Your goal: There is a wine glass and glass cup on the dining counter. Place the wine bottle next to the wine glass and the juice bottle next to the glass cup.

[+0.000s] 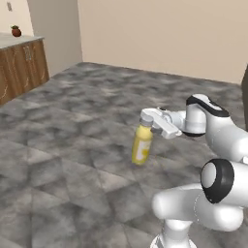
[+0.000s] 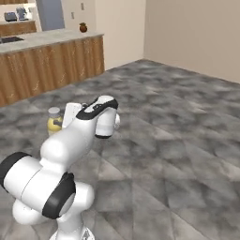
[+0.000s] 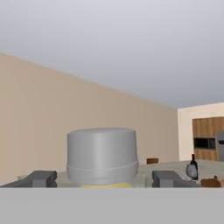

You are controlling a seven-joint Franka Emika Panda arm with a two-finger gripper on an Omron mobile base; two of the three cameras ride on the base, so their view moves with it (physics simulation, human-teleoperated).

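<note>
- The pincer (image 1: 147, 125) is closed on the neck of the juice bottle (image 1: 142, 144), one finger either side just under the cap, and holds it up in the air over the floor.
- In the hand view the juice bottle's cap stands close between the two dark fingers (image 3: 40, 179), which press in from left and right.
- In the left base view the juice bottle hangs slightly tilted, its base free with nothing beneath it but the grey marbled floor (image 1: 63, 160).
- There is wide open room all around the bottle: bare floor runs left, ahead and right up to the beige wall (image 1: 160, 34).
- In the right base view the juice bottle peeps out just left of the arm's forearm, which hides most of its body.
- A long worktop (image 2: 47, 40) with a pale top and wooden fronts runs along the upper left of the right base view, well apart from the pincer; its near edge faces the open floor.
- A small brown pot (image 2: 83, 27) sits on that worktop near its right end.
- In the hand view, far off at the right, the wine bottle (image 3: 193, 166) stands upright on a distant pale surface, with wooden cabinets (image 3: 209, 138) behind it.
- The floor is grey and marbled; the walls are plain beige.
</note>
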